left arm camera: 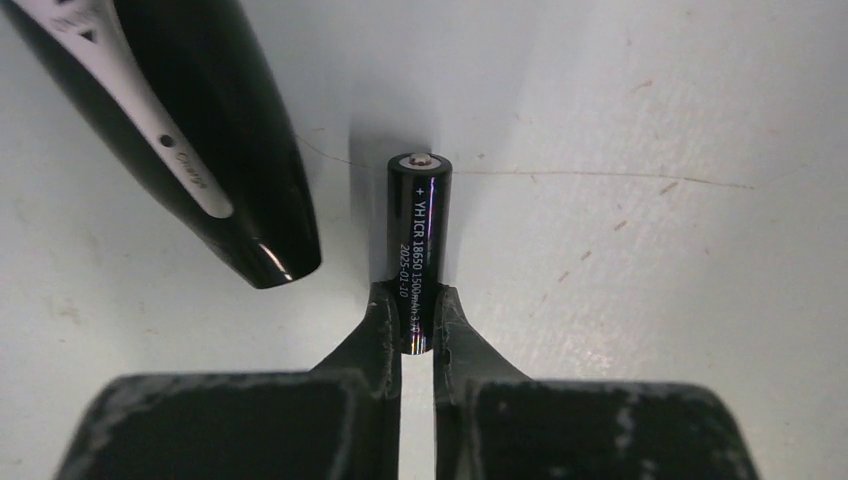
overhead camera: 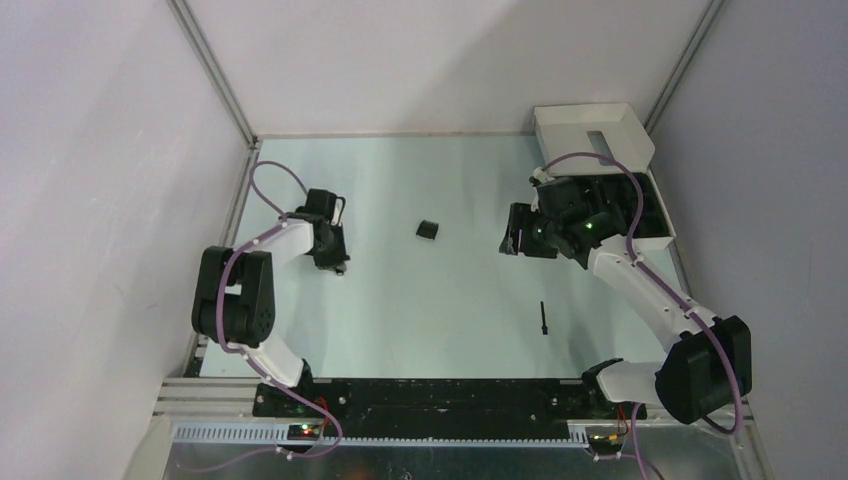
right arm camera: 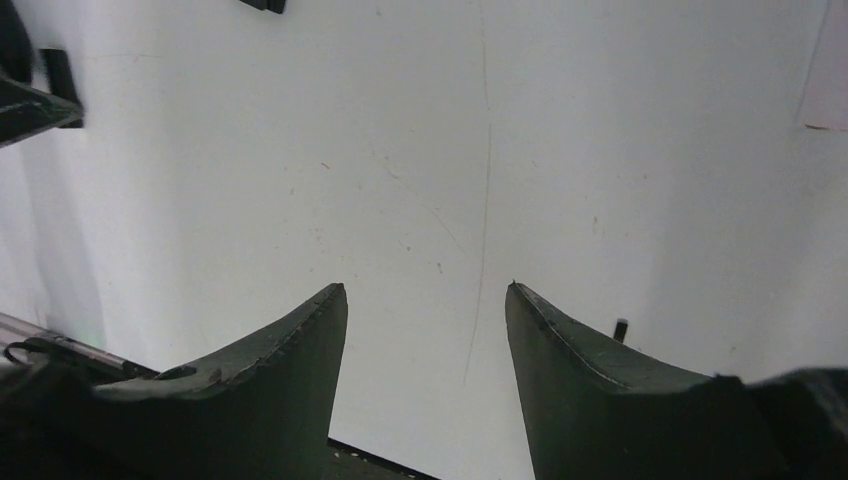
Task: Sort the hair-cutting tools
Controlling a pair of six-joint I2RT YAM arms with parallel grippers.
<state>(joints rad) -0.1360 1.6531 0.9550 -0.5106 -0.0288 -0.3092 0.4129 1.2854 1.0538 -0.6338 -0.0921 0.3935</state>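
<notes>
A black cylindrical battery cell [left arm camera: 419, 230] with white print lies on the table, and my left gripper [left arm camera: 417, 315] is shut on its near end. Just left of it lies the black and silver-grey hair clipper [left arm camera: 190, 130], its rounded end close to the battery. From above, the left gripper [overhead camera: 335, 262] is low at the table's left, hiding both. A small black blocky piece [overhead camera: 427, 229] sits mid-table. A thin black stick brush [overhead camera: 542, 318] lies nearer the front right. My right gripper [overhead camera: 515, 242] hovers open over bare table, nothing between its fingers [right arm camera: 300, 345].
A white box [overhead camera: 600, 130] with a black tray [overhead camera: 652, 205] stands at the back right, behind the right arm. Enclosure walls close in the table on the left, back and right. The brush tip [right arm camera: 621, 328] peeks past the right finger.
</notes>
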